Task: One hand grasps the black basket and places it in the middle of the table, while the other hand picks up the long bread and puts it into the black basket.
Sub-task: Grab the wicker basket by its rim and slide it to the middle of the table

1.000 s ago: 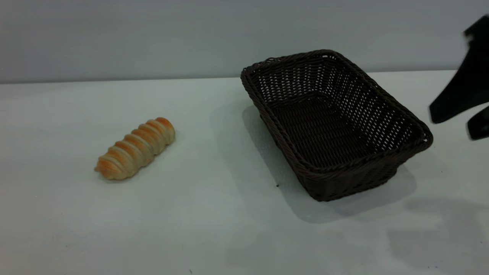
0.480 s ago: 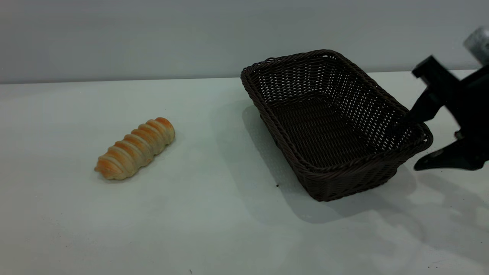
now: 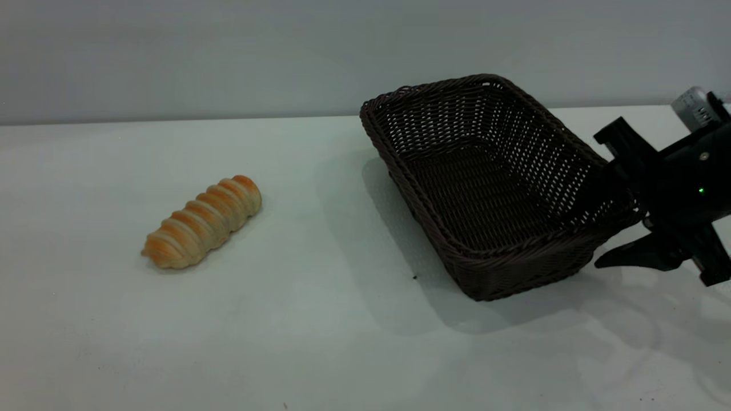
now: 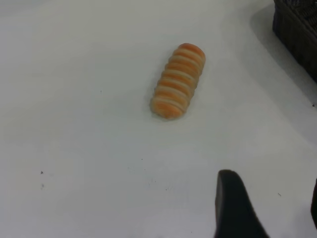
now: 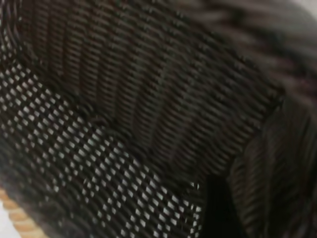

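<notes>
A wide white-grey table [image 3: 320,342] fills the exterior view, w/ a plain grey wall behind it. The black basket [image 3: 491,188], a large dark woven wicker tray w/ openwork sides & a braided rim, sits on the right half of the table, angled so one short end points toward the far wall and the other toward the near right. It holds nothing.

The right gripper [image 3: 614,222] is at the basket's near-right short end. Its jaws are spread wide & straddle that end wall: one finger reaches over the rim to the inner side, the other finger [image 3: 628,257] sits low outside, just beside the wall near the tabletop. Can't tell if either finger touches the wicker; the jaws haven't closed on it. The right wrist view is filled w/ the basket's weave [image 5: 148,109] very close up, blurred.

The long bread [image 3: 201,222], a small golden-orange loaf w/ pale ridges across it, lies flat on the left half of the table, well apart from the basket.

The left gripper [image 4: 270,208] shows only in the left wrist view, as a dark finger [image 4: 233,206] above bare table, near the bread [image 4: 177,81] but clear of it, holding nothing. A second finger barely shows at the frame edge, a wide gap between the two.
</notes>
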Tool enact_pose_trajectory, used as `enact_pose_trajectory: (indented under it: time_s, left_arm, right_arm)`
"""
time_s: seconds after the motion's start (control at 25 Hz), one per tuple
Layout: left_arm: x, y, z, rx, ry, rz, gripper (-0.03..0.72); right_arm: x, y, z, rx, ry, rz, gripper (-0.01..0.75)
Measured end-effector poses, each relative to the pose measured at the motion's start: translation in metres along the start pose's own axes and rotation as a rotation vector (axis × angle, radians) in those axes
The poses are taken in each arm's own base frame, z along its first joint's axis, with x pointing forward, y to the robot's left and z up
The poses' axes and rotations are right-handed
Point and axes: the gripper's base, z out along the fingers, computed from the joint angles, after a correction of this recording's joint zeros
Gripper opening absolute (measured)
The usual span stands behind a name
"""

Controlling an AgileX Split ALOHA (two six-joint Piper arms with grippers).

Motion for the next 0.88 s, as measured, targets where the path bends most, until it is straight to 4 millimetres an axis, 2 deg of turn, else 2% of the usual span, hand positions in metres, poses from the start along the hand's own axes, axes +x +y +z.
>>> enact_pose_trajectory:
  time_s: [0.12, 0.28, 0.36, 0.56, 0.76, 0.88]
  left_arm:
    - [0.0, 0.0, 0.0, 0.0, 0.0, 0.0, 0.409]
    - [0.0, 0.0, 0.0, 0.0, 0.001, 0.002, 0.409]
    - [0.0, 0.0, 0.0, 0.0, 0.001, 0.005, 0.409]
    - [0.0, 0.0, 0.0, 0.0, 0.001, 0.007, 0.41]
    - [0.0, 0.0, 0.0, 0.0, 0.002, 0.007, 0.41]
    - [0.0, 0.0, 0.0, 0.0, 0.003, 0.007, 0.41]
  right_arm:
    - [-0.002, -0.006, 0.008, 0.03, -0.003, 0.02, 0.415]
    - [-0.004, -0.006, 0.01, 0.033, -0.013, 0.033, 0.168]
    - [-0.005, -0.005, 0.01, 0.029, -0.017, 0.013, 0.126]
    - [-0.005, 0.0, 0.002, 0.024, -0.02, -0.122, 0.121]
    - [-0.005, 0.01, -0.015, 0.043, -0.034, -0.343, 0.119]
    - [-0.008, 0.023, -0.019, 0.038, 0.007, -0.462, 0.117]
